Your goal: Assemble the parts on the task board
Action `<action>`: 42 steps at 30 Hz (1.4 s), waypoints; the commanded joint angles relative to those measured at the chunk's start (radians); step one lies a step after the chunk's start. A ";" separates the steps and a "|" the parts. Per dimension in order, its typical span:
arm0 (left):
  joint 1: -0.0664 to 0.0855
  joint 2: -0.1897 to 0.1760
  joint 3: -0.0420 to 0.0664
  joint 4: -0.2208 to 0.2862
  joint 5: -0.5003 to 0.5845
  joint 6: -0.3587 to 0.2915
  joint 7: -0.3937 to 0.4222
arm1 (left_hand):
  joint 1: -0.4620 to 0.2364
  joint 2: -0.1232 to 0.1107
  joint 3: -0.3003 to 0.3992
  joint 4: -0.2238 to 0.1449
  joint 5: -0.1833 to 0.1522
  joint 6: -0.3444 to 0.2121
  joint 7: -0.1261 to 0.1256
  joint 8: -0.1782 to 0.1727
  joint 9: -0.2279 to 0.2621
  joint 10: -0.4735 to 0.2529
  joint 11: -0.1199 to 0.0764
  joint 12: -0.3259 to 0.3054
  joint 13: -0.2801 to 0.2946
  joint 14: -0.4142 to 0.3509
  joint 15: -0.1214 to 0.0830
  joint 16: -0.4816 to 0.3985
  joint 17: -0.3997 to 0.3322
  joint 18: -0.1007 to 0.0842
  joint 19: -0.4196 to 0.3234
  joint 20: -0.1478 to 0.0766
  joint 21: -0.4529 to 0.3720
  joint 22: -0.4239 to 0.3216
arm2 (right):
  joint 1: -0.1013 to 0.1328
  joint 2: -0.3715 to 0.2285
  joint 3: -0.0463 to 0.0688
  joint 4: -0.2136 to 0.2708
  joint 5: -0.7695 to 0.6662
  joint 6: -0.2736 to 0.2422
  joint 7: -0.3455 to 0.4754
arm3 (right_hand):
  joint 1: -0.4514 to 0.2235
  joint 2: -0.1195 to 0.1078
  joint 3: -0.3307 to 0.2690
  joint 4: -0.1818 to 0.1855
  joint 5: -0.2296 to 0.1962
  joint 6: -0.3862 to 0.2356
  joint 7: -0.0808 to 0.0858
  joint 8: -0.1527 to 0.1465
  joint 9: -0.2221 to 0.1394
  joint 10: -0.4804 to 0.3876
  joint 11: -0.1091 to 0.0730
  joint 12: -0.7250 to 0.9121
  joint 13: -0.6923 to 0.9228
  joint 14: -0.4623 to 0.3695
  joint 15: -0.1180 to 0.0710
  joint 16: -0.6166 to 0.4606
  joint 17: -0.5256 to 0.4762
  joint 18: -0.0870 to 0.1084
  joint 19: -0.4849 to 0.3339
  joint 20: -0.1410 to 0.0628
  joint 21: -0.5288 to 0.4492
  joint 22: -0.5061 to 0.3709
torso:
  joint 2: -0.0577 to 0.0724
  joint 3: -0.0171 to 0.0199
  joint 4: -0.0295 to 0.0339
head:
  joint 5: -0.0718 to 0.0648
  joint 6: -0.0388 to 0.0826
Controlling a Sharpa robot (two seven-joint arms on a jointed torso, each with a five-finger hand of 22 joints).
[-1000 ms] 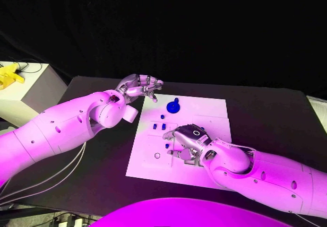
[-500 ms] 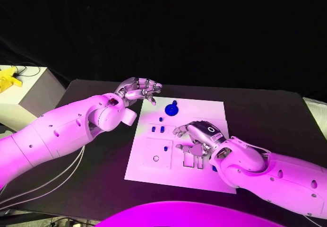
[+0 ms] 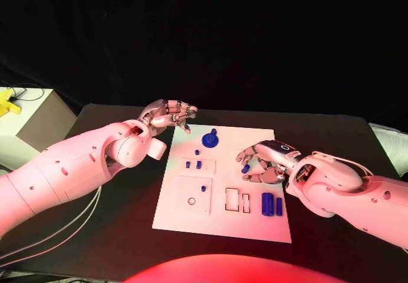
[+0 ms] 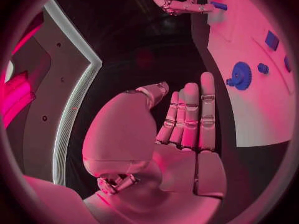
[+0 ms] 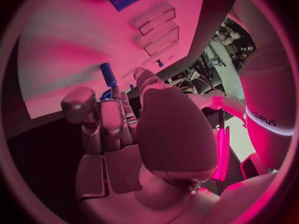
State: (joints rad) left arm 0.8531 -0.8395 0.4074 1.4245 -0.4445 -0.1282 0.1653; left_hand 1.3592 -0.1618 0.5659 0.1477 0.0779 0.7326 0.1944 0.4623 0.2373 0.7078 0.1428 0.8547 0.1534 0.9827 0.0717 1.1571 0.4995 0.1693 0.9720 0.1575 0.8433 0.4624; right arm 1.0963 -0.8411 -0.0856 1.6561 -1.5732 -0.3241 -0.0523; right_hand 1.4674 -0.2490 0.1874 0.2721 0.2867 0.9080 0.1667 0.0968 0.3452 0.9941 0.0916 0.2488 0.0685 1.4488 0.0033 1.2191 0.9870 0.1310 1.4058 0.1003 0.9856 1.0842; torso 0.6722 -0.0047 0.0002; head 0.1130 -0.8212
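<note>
Head view: a small blue peg, right of frame centre on the white task board, stands between the right hand's open fingers. Judged step: reaching to grasp it; next comes closing the fingers on it. The left hand, fingers loosely curled and holding nothing, hovers at the board's upper-left corner above the black surface.

You are looking at a robotics lab or demo bench. A black table sits against a black backdrop across the top of the frame. At its centre lies a white task board with cut-out slots and small blue parts, a test fixture rather than household ware. At the left edge stands a white pedestal carrying cables and a yellow object.
</note>
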 commanded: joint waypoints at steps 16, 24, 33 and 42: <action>0.000 0.000 0.001 -0.001 0.011 0.002 0.014 | 0.005 0.002 -0.002 0.008 0.002 -0.006 0.014 0.006 -0.002 -0.008 0.001 0.001 -0.001 -0.009 -0.002 -0.005 -0.001 0.015 0.000 0.004 -0.006 -0.002 | 0.002 0.027 -0.002 -0.036 -0.158 0.029 -0.018 | 0.066 0.041 -0.021 0.004 -0.030 0.026 -0.013 0.023 0.007 0.003 -0.002 0.019 0.003 0.011 -0.004 0.019 0.016 -0.024 0.024 -0.006 0.046 0.041 | 0.002 0.0000 0.0016 | -0.007 0.000; 0.000 0.000 0.001 -0.003 0.011 0.003 0.010 | 0.005 0.002 -0.002 0.008 0.002 -0.006 0.014 0.006 -0.002 -0.008 0.001 0.001 -0.001 -0.009 -0.002 -0.005 -0.001 0.015 0.000 0.004 -0.006 -0.002 | 0.002 0.032 -0.002 -0.046 -0.158 -0.003 -0.019 | 0.085 0.043 0.028 0.009 -0.044 0.051 -0.016 0.031 0.006 0.019 -0.002 0.016 0.001 0.012 -0.004 0.025 0.023 -0.028 0.031 -0.006 0.066 0.060 | 0.000 -0.0005 -0.0007 | -0.008 -0.001; 0.000 0.001 0.001 -0.004 0.011 0.007 0.007 | 0.005 0.003 -0.001 0.009 0.002 -0.006 0.014 0.007 -0.002 -0.008 0.001 0.002 -0.002 -0.010 -0.001 -0.006 -0.002 0.015 0.000 0.004 -0.007 -0.003 | -0.001 0.045 -0.007 -0.065 -0.162 0.047 -0.033 | 0.082 0.033 0.080 0.013 -0.050 0.077 -0.018 0.037 0.004 0.042 -0.003 0.003 -0.001 0.016 -0.004 0.038 0.038 -0.031 0.036 -0.007 0.088 0.081 | 0.000 0.0003 0.0005 | -0.009 -0.003; 0.000 0.000 0.000 -0.004 0.011 0.008 0.005 | 0.005 0.003 -0.001 0.009 0.002 -0.006 0.014 0.007 -0.002 -0.008 0.001 0.002 -0.002 -0.010 -0.001 -0.006 -0.002 0.015 0.000 0.004 -0.007 -0.003 | -0.001 0.049 -0.008 -0.068 -0.163 0.053 -0.040 | 0.067 0.022 0.167 0.010 -0.053 0.113 -0.020 0.047 0.004 0.082 -0.005 -0.020 0.000 0.022 -0.006 0.060 0.064 -0.041 0.049 -0.008 0.138 0.127 | 0.001 -0.0009 0.0005 | -0.011 -0.005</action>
State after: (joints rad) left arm 0.8531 -0.8404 0.4073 1.4186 -0.4395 -0.1278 0.1641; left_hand 1.3592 -0.1618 0.5630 0.1505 0.0779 0.7327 0.1944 0.4664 0.2368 0.7079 0.1428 0.8547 0.1535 0.9792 0.0681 1.1571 0.4987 0.1692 0.9720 0.1574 0.8433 0.4613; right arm 1.0956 -0.7929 -0.0935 1.5857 -1.7222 -0.2905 -0.0861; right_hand 1.5345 -0.2216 0.3453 0.2827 0.2400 1.0126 0.1464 0.1390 0.3488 1.0695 0.0878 0.2326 0.0676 1.4594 -0.0003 1.2753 1.0485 0.1001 1.4454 0.0928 1.1176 1.2052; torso 0.6723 -0.0053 0.0006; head 0.1027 -0.8254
